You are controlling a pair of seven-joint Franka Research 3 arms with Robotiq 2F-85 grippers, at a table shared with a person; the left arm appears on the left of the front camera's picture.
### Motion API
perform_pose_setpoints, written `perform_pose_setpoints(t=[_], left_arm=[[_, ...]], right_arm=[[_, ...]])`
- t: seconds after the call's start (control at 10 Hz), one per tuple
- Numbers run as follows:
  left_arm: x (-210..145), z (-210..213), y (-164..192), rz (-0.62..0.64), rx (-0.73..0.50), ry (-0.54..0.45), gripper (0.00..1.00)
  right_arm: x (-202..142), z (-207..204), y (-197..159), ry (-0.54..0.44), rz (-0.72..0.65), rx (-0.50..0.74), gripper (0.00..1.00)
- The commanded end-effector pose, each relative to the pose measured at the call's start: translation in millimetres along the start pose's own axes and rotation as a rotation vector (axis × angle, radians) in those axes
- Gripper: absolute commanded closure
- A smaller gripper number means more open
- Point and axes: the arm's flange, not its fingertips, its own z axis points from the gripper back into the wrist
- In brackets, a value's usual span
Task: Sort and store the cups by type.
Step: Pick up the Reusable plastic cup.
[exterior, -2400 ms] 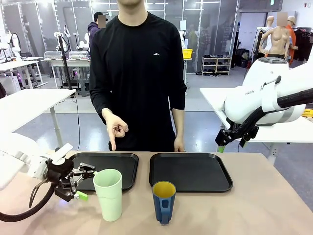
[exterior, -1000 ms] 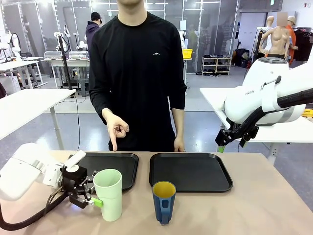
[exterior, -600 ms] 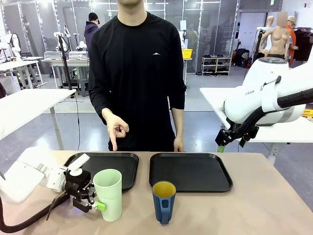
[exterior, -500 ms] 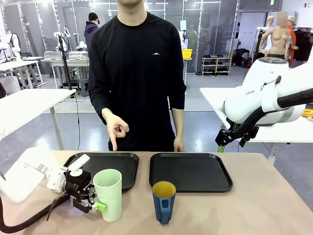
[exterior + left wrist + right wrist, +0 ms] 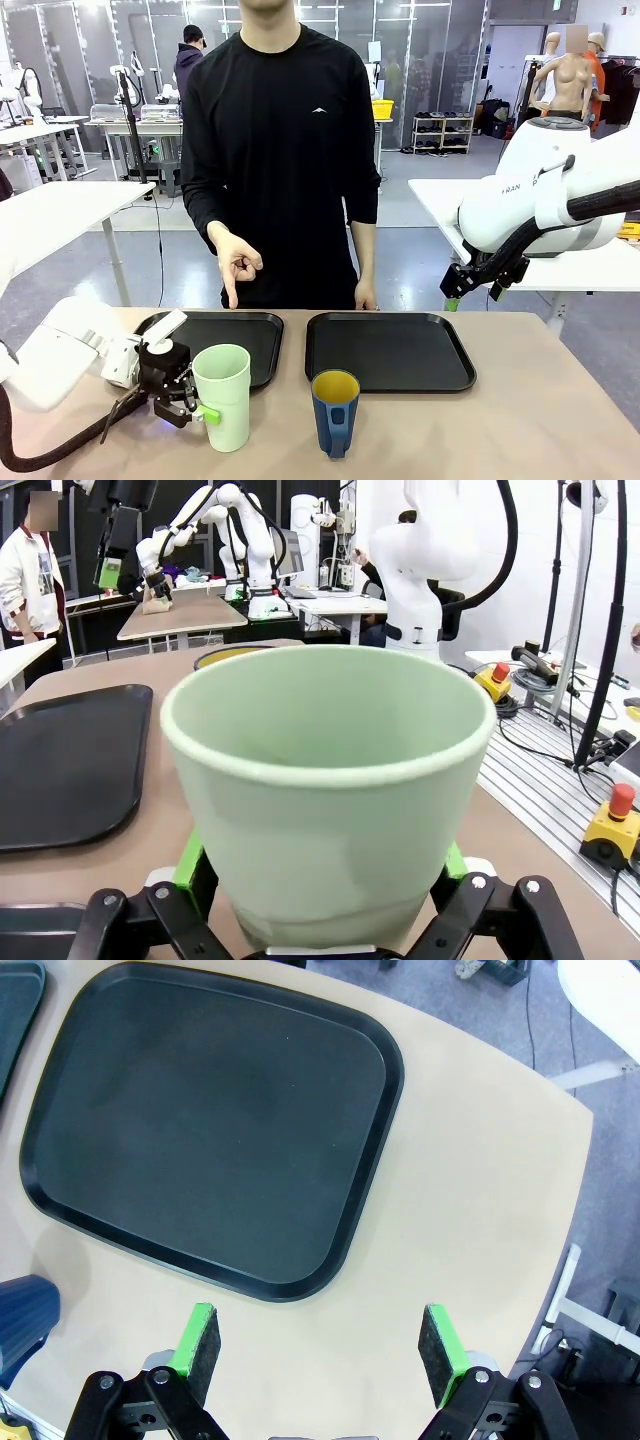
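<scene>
Left gripper (image 5: 196, 402) at tumbler base; right gripper (image 5: 320, 1352) idle.

Compared with a second ago, the left gripper has advanced: its green pads now flank the mint-green tumbler (image 5: 222, 396) low down, apparently touching. The tumbler stands upright before the left tray (image 5: 255, 335). The blue mug (image 5: 335, 411) is unmoved. The right gripper hangs spread wide to the right of the right tray (image 5: 205, 1125), empty.

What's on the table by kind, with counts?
Tumblers: 1, green tumbler
Mugs: 1, blue mug
Trays: 2, black, left tray and right tray
Total: 4
</scene>
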Motion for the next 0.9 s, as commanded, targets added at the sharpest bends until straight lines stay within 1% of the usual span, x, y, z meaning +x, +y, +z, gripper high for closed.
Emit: perform_pose_setpoints(t=[0.0, 0.1, 0.6, 0.8], left_arm=[[-16.5, -4.9, -1.8, -0.036, -0.017, -0.045, 0.0], [-17.7, -6.7, -2.1, -0.058, -0.027, -0.052, 0.09], [-17.6, -9.4, -1.7, -0.058, -0.038, -0.042, 0.6], [-11.9, -5.8, -8.1, -0.052, -0.068, -0.035, 0.59]], right_arm=[[-0.9, 0.4, -0.2, -0.011, -0.003, 0.001, 0.0], [-0.9, 0.4, -0.2, -0.011, -0.003, 0.001, 0.0], [-0.9, 0.4, -0.2, -0.011, -0.003, 0.001, 0.0], [-0.9, 0.4, -0.2, -0.011, -0.003, 0.001, 0.0]])
